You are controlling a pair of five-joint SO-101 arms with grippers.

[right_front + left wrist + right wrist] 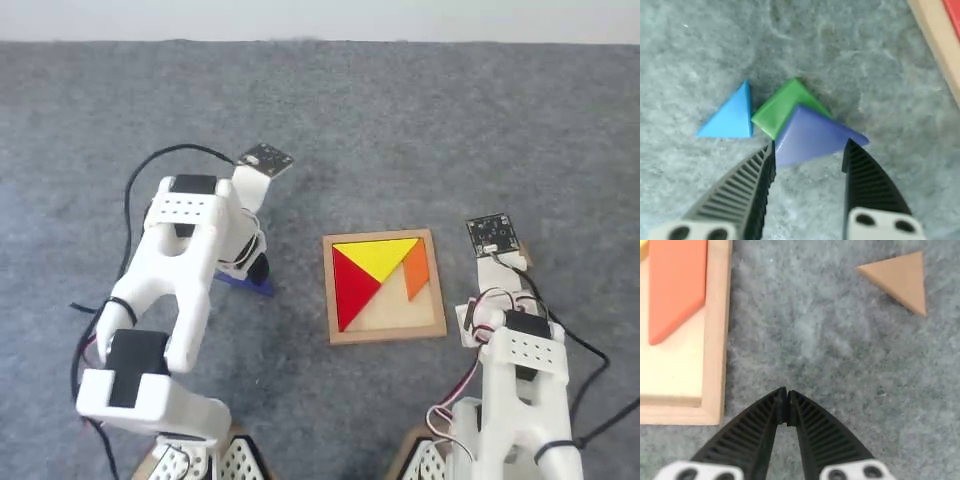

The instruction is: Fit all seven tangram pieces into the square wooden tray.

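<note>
Left gripper released, jaws spread, hanging low over the grey carpet well off the left side of the square wooden tray; its two fingertips sit either side of the near edge of a violet-blue triangle, contact cannot be told. That triangle lies partly over a green square. Light blue triangle is just beside the green square, on the side away from the tray, flat on the carpet. Right gripper clenched on nothing, fingertips together, above the carpet just outside the tray's right rim, by its near corner. Tan triangle lies on the carpet farther out from that rim, apart from the tray. Inside the tray: red triangle against the left wall, yellow triangle along the far wall, orange parallelogram against the right wall. Near part of the tray floor is bare wood.
</note>
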